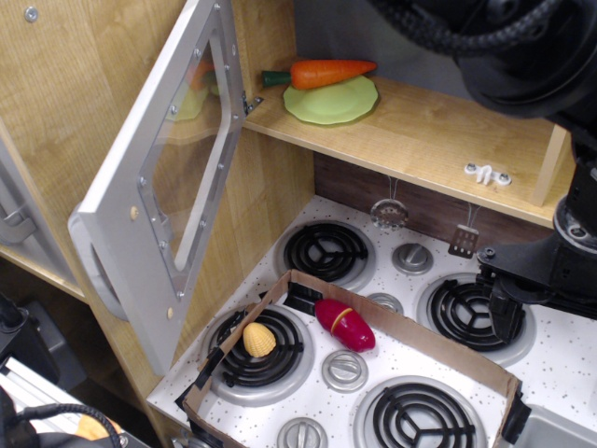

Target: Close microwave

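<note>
The microwave's silver-grey door (177,187) with its clear window stands wide open, swung out to the left from hinges at its top right. Its thick grey handle (93,271) shows behind the door's lower left edge. The wooden compartment (420,140) is open and holds a green plate (333,101) with an orange carrot (326,72) on it. My black gripper (505,313) hangs at the right over the back right burner, far from the door. Its fingers are dark and I cannot tell how they stand.
Below is a white stove top (560,364) with several black burners and silver knobs. A cardboard fence (401,327) encloses a yellow toy (259,339) and a red toy (345,324). Small utensils (464,241) hang from the back wall. A white bracket (487,173) sits on the shelf edge.
</note>
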{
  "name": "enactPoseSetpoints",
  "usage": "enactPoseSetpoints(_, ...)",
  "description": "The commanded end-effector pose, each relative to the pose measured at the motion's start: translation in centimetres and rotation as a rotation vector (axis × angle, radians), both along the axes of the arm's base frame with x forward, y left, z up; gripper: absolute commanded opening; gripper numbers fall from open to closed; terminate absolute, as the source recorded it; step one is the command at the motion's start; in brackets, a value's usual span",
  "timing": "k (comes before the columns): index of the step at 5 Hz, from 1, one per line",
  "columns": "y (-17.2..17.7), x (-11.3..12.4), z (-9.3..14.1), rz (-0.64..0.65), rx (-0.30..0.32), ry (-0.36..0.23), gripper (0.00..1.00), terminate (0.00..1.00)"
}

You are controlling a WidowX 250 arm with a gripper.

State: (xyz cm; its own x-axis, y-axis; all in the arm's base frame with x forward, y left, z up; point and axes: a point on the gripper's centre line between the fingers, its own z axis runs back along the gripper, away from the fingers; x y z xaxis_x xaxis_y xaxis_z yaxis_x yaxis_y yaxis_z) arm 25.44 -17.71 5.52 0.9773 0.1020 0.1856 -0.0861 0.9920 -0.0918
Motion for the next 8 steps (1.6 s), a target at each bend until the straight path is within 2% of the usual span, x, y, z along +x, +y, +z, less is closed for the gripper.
enactPoseSetpoints(1,0.0,0.0,0.0,0.000,0.000,0.000,1.00,0.00)
enactPoseSetpoints(2,1.6,0.3,2.0,0.002,0.025,0.004,1.00,0.00)
enactPoseSetpoints(3,3.9,0.3,4.4,0.024,0.075,0.034,1.00,0.00)
enactPoseSetpoints(4,7.1,-0.2,7.4,0.052,0.147,0.062,1.00,0.00)
enactPoseSetpoints(5,10.6,-0.4,10.9,0.045,0.263,0.077,1.00,0.00)
enactPoseSetpoints(6,14.4,-1.5,14.7,0.062,0.347,0.126,1.00,0.00)
enactPoseSetpoints(7,17.8,-2.9,17.6,0.042,0.407,0.145,1.00,0.00)
enactPoseSetpoints(8,22.2,-5.1,18.0,-0.051,0.413,0.132,1.00,0.00)
